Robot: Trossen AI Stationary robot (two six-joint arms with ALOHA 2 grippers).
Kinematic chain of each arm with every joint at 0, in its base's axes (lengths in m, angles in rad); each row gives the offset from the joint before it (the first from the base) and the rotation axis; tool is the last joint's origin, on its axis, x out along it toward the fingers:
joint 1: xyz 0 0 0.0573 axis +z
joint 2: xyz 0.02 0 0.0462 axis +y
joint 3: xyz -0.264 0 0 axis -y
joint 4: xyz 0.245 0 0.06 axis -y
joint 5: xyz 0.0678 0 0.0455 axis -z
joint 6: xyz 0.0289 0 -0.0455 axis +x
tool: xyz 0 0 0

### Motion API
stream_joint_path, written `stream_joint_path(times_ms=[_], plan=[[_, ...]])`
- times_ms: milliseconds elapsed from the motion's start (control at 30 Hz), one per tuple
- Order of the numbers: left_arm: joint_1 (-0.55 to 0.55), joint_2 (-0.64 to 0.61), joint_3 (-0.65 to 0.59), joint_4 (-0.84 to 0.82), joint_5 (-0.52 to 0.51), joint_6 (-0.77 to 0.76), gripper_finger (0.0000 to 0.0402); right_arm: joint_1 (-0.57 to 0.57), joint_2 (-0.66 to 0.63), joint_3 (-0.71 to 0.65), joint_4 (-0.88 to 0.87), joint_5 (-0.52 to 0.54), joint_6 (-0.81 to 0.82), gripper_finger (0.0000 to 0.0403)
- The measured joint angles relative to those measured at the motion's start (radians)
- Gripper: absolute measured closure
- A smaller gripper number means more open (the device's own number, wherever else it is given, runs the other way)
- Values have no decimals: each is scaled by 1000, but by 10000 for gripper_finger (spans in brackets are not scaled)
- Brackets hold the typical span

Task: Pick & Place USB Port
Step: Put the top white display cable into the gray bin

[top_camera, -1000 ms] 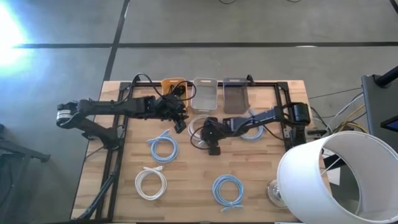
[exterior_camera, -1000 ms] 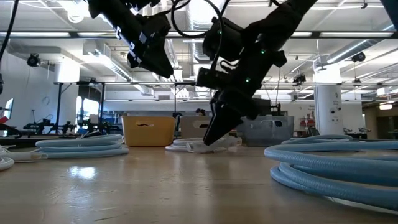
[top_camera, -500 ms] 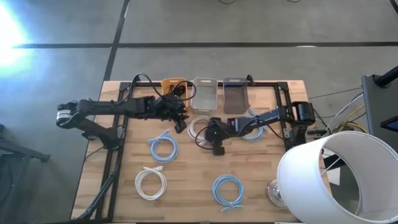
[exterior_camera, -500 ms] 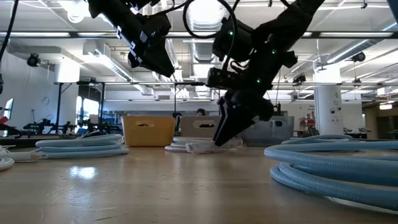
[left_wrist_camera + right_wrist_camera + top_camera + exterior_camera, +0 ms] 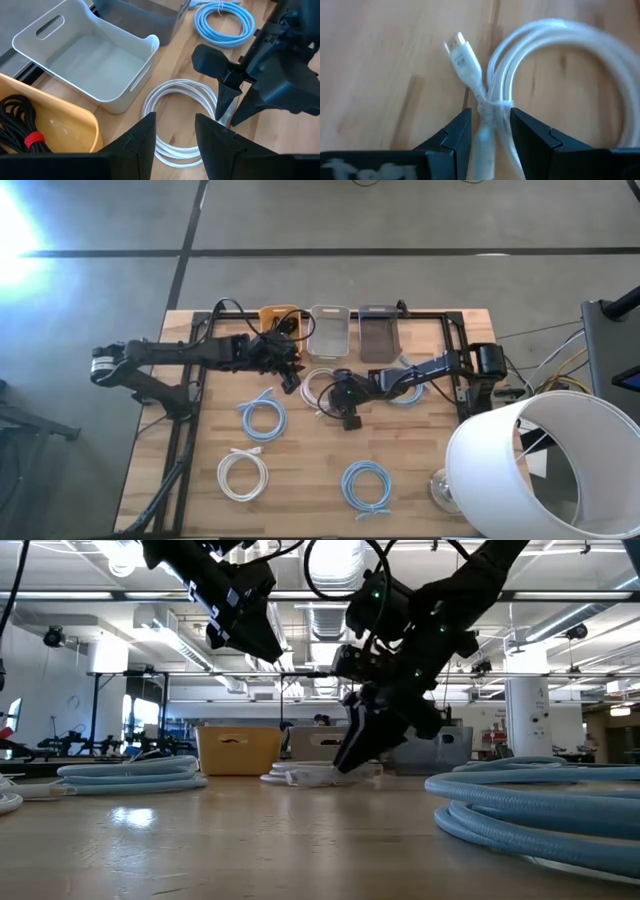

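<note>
A white coiled USB cable (image 5: pixel 318 388) lies flat on the table in front of the white bin. Its plug (image 5: pixel 460 55) sticks out beside the tie (image 5: pixel 492 107). My right gripper (image 5: pixel 335 402) is down at the coil (image 5: pixel 320 773). It is open, and its fingers (image 5: pixel 455 137) stand on either side of the tied section. My left gripper (image 5: pixel 292 380) hangs open above the table (image 5: pixel 260 640), just left of the coil (image 5: pixel 180 120), touching nothing. My right gripper (image 5: pixel 490 137) comes at the white cable from above, pointing down, with one finger on each side of the bundle by the tie. I cannot tell whether the fingers touch it. The coil rests on the table.
At the far edge stand an orange bin (image 5: pixel 280 315) holding a black cable (image 5: pixel 20 125), a white bin (image 5: pixel 330 330) and a grey bin (image 5: pixel 378 332). Blue coils (image 5: pixel 262 417) (image 5: pixel 366 483) (image 5: pixel 405 390) and another white coil (image 5: pixel 243 475) lie around. A white lampshade (image 5: pixel 530 470) covers the near right corner.
My right gripper has stayed low at the white coil. It has shifted a little sideways along the coil and changed its tilt. The coil has been nudged slightly on the table.
</note>
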Motion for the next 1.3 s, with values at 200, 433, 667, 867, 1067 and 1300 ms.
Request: stream_joint_path(times_ms=[200, 433, 667, 867, 1067, 1300], plan=[[0, 0, 0, 0, 0, 0, 262, -4, 0, 0, 49, 3, -27, 273], [-1, 0, 0, 4, 1, 0, 262, -9, 0, -8, 51, 4, -38, 273], [-1, 0, 0, 16, 1, 0, 262, -17, 0, -55, 96, 3, -28, 273], [-1, 0, 0, 15, 1, 0, 262, -19, 0, -94, 172, 1, -25, 273], [-1, 0, 0, 15, 1, 0, 262, -18, 0, -106, 189, 1, 36, 273], [-1, 0, 0, 15, 1, 0, 263, -18, 0, -107, 188, -3, 41, 268]])
